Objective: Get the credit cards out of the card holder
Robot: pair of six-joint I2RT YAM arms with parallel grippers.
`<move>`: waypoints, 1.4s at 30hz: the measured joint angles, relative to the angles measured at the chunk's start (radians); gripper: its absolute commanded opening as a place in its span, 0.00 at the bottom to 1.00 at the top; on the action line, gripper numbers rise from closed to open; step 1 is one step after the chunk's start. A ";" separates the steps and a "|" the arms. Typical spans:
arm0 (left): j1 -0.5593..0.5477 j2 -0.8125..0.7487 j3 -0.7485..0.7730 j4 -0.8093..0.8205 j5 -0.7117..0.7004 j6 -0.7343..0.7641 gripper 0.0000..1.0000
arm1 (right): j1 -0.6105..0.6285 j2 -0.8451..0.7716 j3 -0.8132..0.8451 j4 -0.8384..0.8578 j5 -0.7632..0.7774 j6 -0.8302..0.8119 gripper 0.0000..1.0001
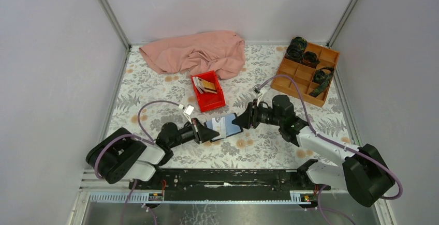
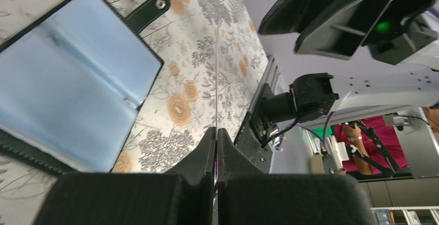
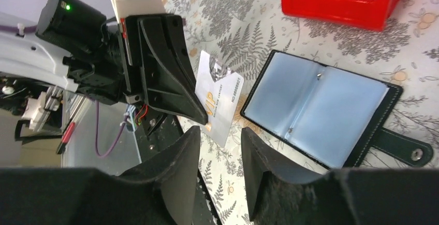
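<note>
Looking down on a table (image 1: 155,85) covered in a grey fern-and-orange-flower print, boxed in by plain pale walls meeting at metal corner posts. Finding a pink cloth (image 1: 196,53) crumpled at the far edge, a red tray (image 1: 216,102) just in front of it carrying stacked cards (image 1: 205,85), and a wooden compartment box (image 1: 300,75) at the far right holding dark coiled things.

Seeing the card holder (image 1: 234,125) lying flat and open near the middle of the table, between the two grippers, blue inside facing up. Reading its long axis as running across the fold from panel to panel, roughly left to right and a little slanted from overhead, with the black snap strap (image 3: 409,151) continuing that line off the end away from the left gripper (image 2: 216,132).

Finding that gripper pinching a white card (image 3: 220,101) between fingers pressed tight together, the card held up in the air above the holder, clear of its pockets. Finding the right gripper (image 3: 220,137) with jaws spread, the card still just ahead of its fingertips, not between them.

Getting the card's face only from the right wrist: gold "VIP" lettering on white. Getting from the left wrist only a hairline edge rising off the fingertips, plus the right gripper looming overhead and, past the table's near edge, a person in a magenta top (image 2: 362,150). Getting cloth and box from overhead alone, where the card is hard to separate from the holder.
</note>
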 measured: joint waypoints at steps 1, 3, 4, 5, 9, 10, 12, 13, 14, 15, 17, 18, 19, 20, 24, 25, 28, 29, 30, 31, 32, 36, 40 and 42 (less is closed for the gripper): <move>-0.003 0.006 0.006 0.015 0.006 -0.006 0.00 | 0.003 0.009 -0.002 0.012 -0.014 0.001 0.41; -0.005 0.022 0.013 0.050 0.016 -0.021 0.00 | 0.009 0.020 -0.005 0.022 -0.030 0.001 0.41; -0.006 0.031 0.013 0.072 0.022 -0.029 0.00 | 0.014 0.025 -0.005 0.025 -0.037 0.001 0.41; -0.010 0.042 0.014 0.096 0.027 -0.040 0.00 | 0.020 0.029 -0.005 0.029 -0.042 0.001 0.41; -0.023 0.082 0.023 0.178 0.045 -0.078 0.00 | 0.051 0.045 -0.005 0.047 -0.055 0.001 0.41; -0.029 0.087 0.026 0.193 0.047 -0.084 0.00 | 0.056 0.049 -0.005 0.048 -0.055 0.001 0.41; -0.040 0.090 0.033 0.212 0.047 -0.093 0.00 | 0.066 0.054 -0.005 0.050 -0.055 0.001 0.41; -0.046 0.090 0.037 0.220 0.047 -0.098 0.00 | 0.069 0.055 -0.005 0.050 -0.055 0.001 0.40; -0.051 0.090 0.040 0.227 0.047 -0.101 0.00 | 0.071 0.055 -0.005 0.050 -0.055 0.001 0.35; -0.054 0.090 0.043 0.233 0.047 -0.104 0.00 | 0.073 0.055 -0.005 0.050 -0.055 0.001 0.25; -0.058 0.089 0.048 0.239 0.047 -0.108 0.00 | 0.075 0.055 -0.005 0.058 -0.059 0.002 0.03; -0.060 0.088 0.051 0.239 0.047 -0.108 0.00 | 0.076 0.055 -0.006 0.064 -0.063 0.002 0.01; -0.060 0.088 0.051 0.237 0.047 -0.108 0.10 | 0.076 0.055 -0.006 0.070 -0.064 0.006 0.00; -0.058 0.088 0.051 0.229 0.045 -0.108 0.20 | 0.074 0.053 -0.007 0.081 -0.072 0.013 0.00; -0.056 0.086 0.058 0.224 0.054 -0.108 0.40 | 0.077 0.043 -0.009 0.088 -0.092 0.011 0.00; -0.057 0.082 0.061 0.223 0.056 -0.107 0.40 | 0.078 0.039 -0.009 0.082 -0.097 0.003 0.00; -0.057 0.057 0.065 0.218 0.066 -0.103 0.38 | 0.078 0.016 -0.007 0.037 -0.112 -0.038 0.00; -0.057 0.045 0.066 0.209 0.070 -0.102 0.38 | 0.078 0.010 -0.005 0.024 -0.122 -0.051 0.00; -0.057 0.033 0.066 0.202 0.074 -0.100 0.37 | 0.078 0.003 -0.001 0.007 -0.136 -0.064 0.00; -0.057 0.020 0.066 0.193 0.078 -0.097 0.36 | 0.079 -0.002 0.003 -0.005 -0.152 -0.074 0.00; -0.056 0.006 0.066 0.182 0.081 -0.094 0.35 | 0.079 -0.006 0.005 -0.013 -0.166 -0.082 0.00; -0.055 -0.045 0.074 0.144 0.096 -0.072 0.33 | 0.079 -0.006 0.007 -0.043 -0.231 -0.101 0.00; -0.055 -0.085 0.081 0.108 0.109 -0.053 0.25 | 0.085 0.015 0.007 -0.056 -0.280 -0.106 0.00; -0.055 -0.105 0.087 0.074 0.117 -0.040 0.21 | 0.090 0.025 0.007 -0.061 -0.291 -0.107 0.00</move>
